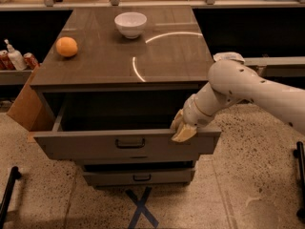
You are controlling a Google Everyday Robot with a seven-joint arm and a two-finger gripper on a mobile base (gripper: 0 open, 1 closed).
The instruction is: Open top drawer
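arm (238, 82): white, coming in from the right, elbow bent, forearm slanting down and left
claw (183, 128): at the top edge of the drawer front, right of the dark handle (130, 143); partly open, cannot tell whether it grips
top drawer (95, 147): stands well out beneath the table (167, 61)
on table: white bowl (130, 24), orange (66, 46)
around: lower drawer (138, 177) beneath; cardboard box (24, 104) at left; blue X (141, 206) on floor

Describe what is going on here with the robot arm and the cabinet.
A white robot arm has its claw at the top edge of the wide grey-brown top drawer, to the right of its small dark bar handle. That drawer stands pulled well out, its dark interior showing. On the brown cabinet top sit a round orange and a white bowl.
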